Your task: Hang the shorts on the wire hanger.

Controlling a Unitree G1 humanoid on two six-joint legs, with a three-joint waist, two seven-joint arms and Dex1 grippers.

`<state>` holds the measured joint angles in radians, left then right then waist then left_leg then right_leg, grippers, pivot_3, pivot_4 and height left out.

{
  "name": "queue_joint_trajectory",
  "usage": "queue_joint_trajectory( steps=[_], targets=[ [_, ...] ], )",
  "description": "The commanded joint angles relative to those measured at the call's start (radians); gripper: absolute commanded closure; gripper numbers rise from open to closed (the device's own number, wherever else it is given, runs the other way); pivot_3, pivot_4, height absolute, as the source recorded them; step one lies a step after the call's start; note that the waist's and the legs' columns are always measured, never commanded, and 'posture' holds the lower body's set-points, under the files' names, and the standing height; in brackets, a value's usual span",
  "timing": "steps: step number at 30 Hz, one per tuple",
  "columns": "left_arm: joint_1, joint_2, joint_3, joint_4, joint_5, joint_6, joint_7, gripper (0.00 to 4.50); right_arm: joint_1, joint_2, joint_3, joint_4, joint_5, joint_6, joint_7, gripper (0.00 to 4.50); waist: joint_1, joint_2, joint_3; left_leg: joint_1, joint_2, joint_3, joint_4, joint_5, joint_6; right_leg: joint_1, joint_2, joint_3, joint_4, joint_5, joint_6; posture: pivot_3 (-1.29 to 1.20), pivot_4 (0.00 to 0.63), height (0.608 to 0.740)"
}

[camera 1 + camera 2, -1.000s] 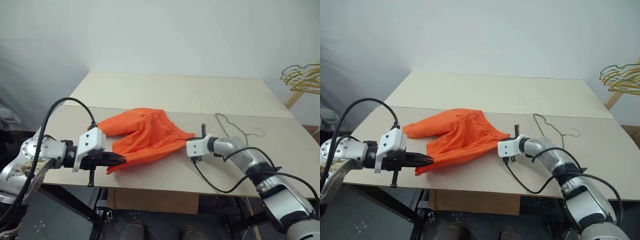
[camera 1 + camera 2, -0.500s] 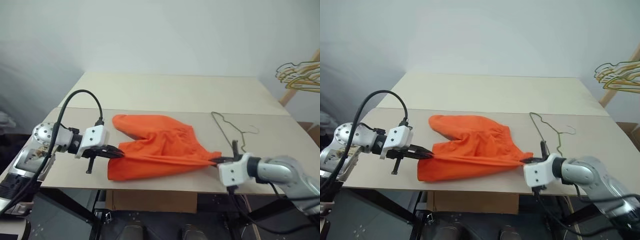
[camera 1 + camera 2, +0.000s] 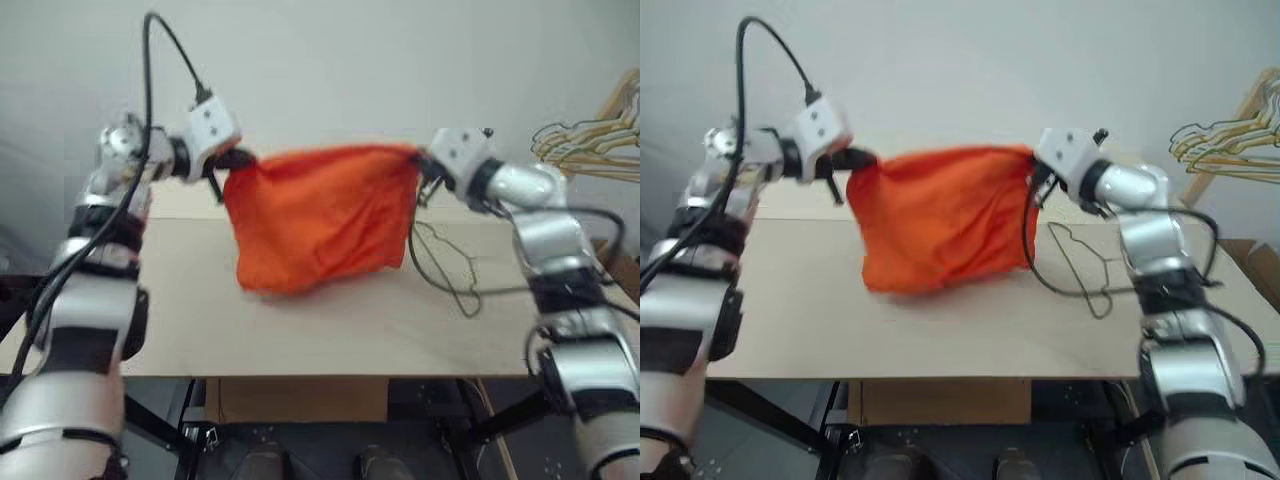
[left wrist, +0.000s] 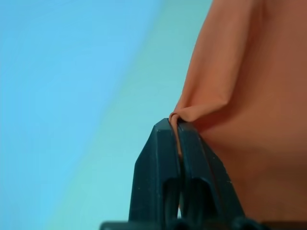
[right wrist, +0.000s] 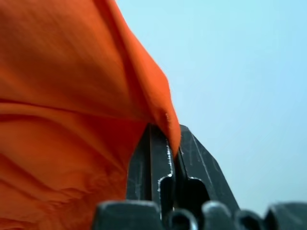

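The orange shorts (image 3: 320,215) hang stretched in the air above the table, held by their two upper corners. My left gripper (image 3: 243,158) is shut on the left corner, and the left wrist view shows the fabric (image 4: 240,96) pinched between the fingers (image 4: 158,158). On the other upper corner my right gripper (image 3: 421,157) is shut, with orange cloth (image 5: 72,96) caught between its fingers (image 5: 192,158). The lower edge of the shorts touches or nearly touches the tabletop. The thin wire hanger (image 3: 445,265) lies flat on the table, right of the shorts, below my right arm.
The beige table (image 3: 300,330) runs across the view, its front edge near me. A bunch of yellowish wire hangers (image 3: 585,150) on a wooden rack stands off the table at the far right. Black cables loop from both wrists.
Both grippers have risen from table level, lifting the shorts off the table and spreading them into a hanging sheet. The camera view has also shifted.
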<state>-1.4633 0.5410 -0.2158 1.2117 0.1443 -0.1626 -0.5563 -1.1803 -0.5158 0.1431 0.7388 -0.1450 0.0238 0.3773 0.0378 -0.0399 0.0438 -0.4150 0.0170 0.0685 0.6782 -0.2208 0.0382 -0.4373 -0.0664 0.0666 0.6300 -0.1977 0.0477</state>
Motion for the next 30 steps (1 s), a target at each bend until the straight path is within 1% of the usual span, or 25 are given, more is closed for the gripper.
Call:
queue_joint_trajectory(
  steps=[1,2,3,5,6,7,9,10,11,13,15,17,19,21,22,24,26,27,28,29,30],
  targets=[
    [-0.183,-0.025,0.007,0.098,0.117,-0.020,0.536,4.50,-0.210,0.031,-0.094,0.279,-0.040,-0.172,-0.427,4.48,0.005,0.000,0.000,-0.012,-0.001,-0.002,-0.002,0.001,-0.002,-0.013,0.000,0.000,0.002,0.001,-0.001,0.10,0.000,0.740],
    [-0.219,-0.033,0.020,0.110,0.126,-0.034,0.625,4.50,-0.245,0.039,-0.120,0.322,-0.024,-0.224,-0.495,4.48,0.005,0.000,0.000,-0.021,-0.001,-0.004,-0.004,0.002,-0.004,-0.022,0.000,0.001,0.006,0.001,-0.001,0.10,0.000,0.740],
    [-0.245,-0.041,0.037,0.118,0.129,-0.047,0.692,4.50,-0.267,0.041,-0.129,0.355,-0.023,-0.269,-0.554,4.48,0.005,0.000,0.000,-0.025,-0.003,-0.005,-0.009,0.008,-0.015,-0.028,-0.001,0.001,0.005,0.001,-0.001,0.09,0.000,0.740],
    [-0.273,-0.046,0.034,0.125,0.159,-0.089,0.777,4.50,-0.266,0.035,-0.119,0.379,-0.039,-0.362,-0.606,4.48,0.005,0.000,0.000,-0.026,-0.005,-0.004,-0.020,0.010,-0.021,-0.031,-0.003,-0.002,-0.001,0.000,0.000,0.09,0.000,0.740],
    [-0.277,-0.047,0.023,0.125,0.180,-0.117,0.803,4.50,-0.251,0.029,-0.108,0.379,-0.052,-0.401,-0.626,4.48,0.004,0.001,-0.001,-0.026,-0.004,-0.003,-0.020,0.006,-0.022,-0.032,-0.003,-0.004,-0.001,0.000,0.001,0.09,0.000,0.740],
    [-0.272,-0.051,0.022,0.124,0.187,-0.143,0.809,4.50,-0.223,0.021,-0.096,0.371,-0.066,-0.434,-0.631,4.48,0.002,0.002,-0.001,-0.025,-0.004,-0.001,-0.020,0.004,-0.022,-0.031,-0.003,-0.007,-0.002,0.000,0.001,0.08,0.000,0.740],
    [-0.243,-0.065,0.034,0.120,0.180,-0.198,0.748,4.50,-0.149,0.002,-0.083,0.346,-0.086,-0.479,-0.624,4.48,-0.001,0.002,-0.001,-0.025,-0.004,0.001,-0.020,0.000,-0.020,-0.029,-0.006,-0.018,-0.008,-0.001,0.001,0.08,0.000,0.740],
    [-0.231,-0.069,0.038,0.118,0.177,-0.219,0.723,4.50,-0.125,-0.005,-0.081,0.338,-0.093,-0.490,-0.621,4.48,0.000,0.003,-0.001,-0.025,-0.004,0.002,-0.020,0.000,-0.019,-0.025,-0.008,-0.024,-0.015,-0.001,0.001,0.08,0.000,0.740],
    [-0.188,-0.075,0.032,0.106,0.175,-0.280,0.667,4.50,-0.056,-0.020,-0.082,0.306,-0.093,-0.508,-0.600,4.48,0.000,0.003,-0.001,-0.025,-0.004,0.002,-0.020,-0.001,-0.018,-0.021,-0.008,-0.026,-0.020,-0.001,0.001,0.08,0.000,0.740],
    [-0.077,-0.084,0.039,0.068,0.135,-0.435,0.496,4.50,0.106,-0.063,-0.074,0.217,-0.109,-0.553,-0.549,4.48,0.003,0.003,-0.002,-0.024,-0.006,0.004,-0.017,-0.001,-0.017,-0.017,-0.011,-0.027,-0.022,-0.001,0.001,0.08,0.000,0.740],
    [0.035,-0.092,0.067,0.015,0.055,-0.537,0.285,4.50,0.255,-0.107,-0.060,0.115,-0.134,-0.591,-0.506,4.48,0.009,0.003,-0.002,-0.020,-0.007,0.004,-0.017,0.000,-0.015,-0.010,-0.012,-0.029,-0.024,-0.001,0.001,0.08,0.000,0.740],
    [0.171,-0.084,0.079,-0.081,-0.041,-0.608,0.056,4.50,0.400,-0.147,-0.052,0.009,-0.130,-0.628,-0.423,4.48,0.000,0.005,-0.001,-0.013,-0.007,0.004,-0.017,-0.001,-0.014,-0.002,-0.012,-0.030,-0.027,0.000,0.001,0.08,0.000,0.740],
    [0.339,-0.056,0.076,-0.255,-0.154,-0.579,-0.164,4.50,0.539,-0.201,-0.024,-0.085,-0.152,-0.695,-0.341,4.48,-0.012,0.005,-0.001,-0.012,-0.006,0.004,-0.016,-0.001,-0.014,-0.001,-0.011,-0.028,-0.026,0.001,0.000,0.08,0.000,0.740],
    [0.507,0.014,0.045,-0.456,-0.251,-0.524,-0.381,4.50,0.649,-0.266,0.018,-0.151,-0.207,-0.781,-0.284,4.48,-0.039,0.006,-0.002,-0.009,-0.006,0.004,-0.017,-0.001,-0.013,-0.001,-0.011,-0.025,-0.023,0.001,0.000,0.08,0.000,0.740],
    [0.577,0.050,0.037,-0.548,-0.281,-0.485,-0.449,4.50,0.690,-0.291,0.034,-0.175,-0.221,-0.814,-0.254,4.48,-0.054,0.006,-0.002,-0.008,-0.005,0.004,-0.016,-0.001,-0.013,-0.001,-0.010,-0.024,-0.021,0.001,0.000,0.08,0.000,0.740],
    [0.685,0.141,0.017,-0.707,-0.323,-0.384,-0.589,4.50,0.745,-0.332,0.058,-0.205,-0.260,-0.869,-0.222,4.48,-0.079,0.006,-0.002,-0.005,-0.003,0.004,-0.016,-0.007,-0.004,0.000,-0.009,-0.022,-0.019,0.001,0.000,0.08,0.000,0.740],
    [0.754,0.207,0.012,-0.814,-0.343,-0.325,-0.674,4.50,0.773,-0.352,0.067,-0.221,-0.284,-0.893,-0.204,4.48,-0.087,0.006,-0.002,0.002,-0.003,0.005,-0.014,-0.007,-0.003,0.006,-0.009,-0.021,-0.020,0.002,-0.001,0.08,0.000,0.740],
    [0.789,0.252,0.004,-0.876,-0.348,-0.263,-0.720,4.50,0.781,-0.360,0.074,-0.224,-0.301,-0.905,-0.197,4.48,-0.088,0.006,-0.001,0.008,-0.003,0.005,-0.014,-0.006,-0.001,0.012,-0.009,-0.021,-0.020,0.002,-0.001,0.08,0.000,0.740],
    [0.827,0.298,-0.002,-0.929,-0.360,-0.242,-0.780,4.50,0.788,-0.367,0.078,-0.228,-0.322,-0.914,-0.193,4.48,-0.089,0.006,-0.002,0.016,-0.003,0.006,-0.014,-0.005,0.000,0.019,-0.009,-0.021,-0.020,0.001,-0.001,0.08,0.000,0.740],
    [0.861,0.349,-0.012,-0.984,-0.364,-0.202,-0.839,4.50,0.794,-0.370,0.081,-0.235,-0.343,-0.918,-0.194,4.48,-0.089,0.007,-0.001,0.020,-0.002,0.007,-0.014,-0.004,0.002,0.022,-0.009,-0.020,-0.020,0.001,-0.002,0.08,0.000,0.740],
    [0.890,0.400,-0.021,-1.031,-0.363,-0.173,-0.892,4.50,0.801,-0.371,0.082,-0.243,-0.358,-0.919,-0.193,4.48,-0.089,0.007,-0.001,0.025,-0.002,0.008,-0.014,-0.003,0.004,0.027,-0.009,-0.020,-0.019,-0.004,-0.006,0.08,0.000,0.740]
  ],
)
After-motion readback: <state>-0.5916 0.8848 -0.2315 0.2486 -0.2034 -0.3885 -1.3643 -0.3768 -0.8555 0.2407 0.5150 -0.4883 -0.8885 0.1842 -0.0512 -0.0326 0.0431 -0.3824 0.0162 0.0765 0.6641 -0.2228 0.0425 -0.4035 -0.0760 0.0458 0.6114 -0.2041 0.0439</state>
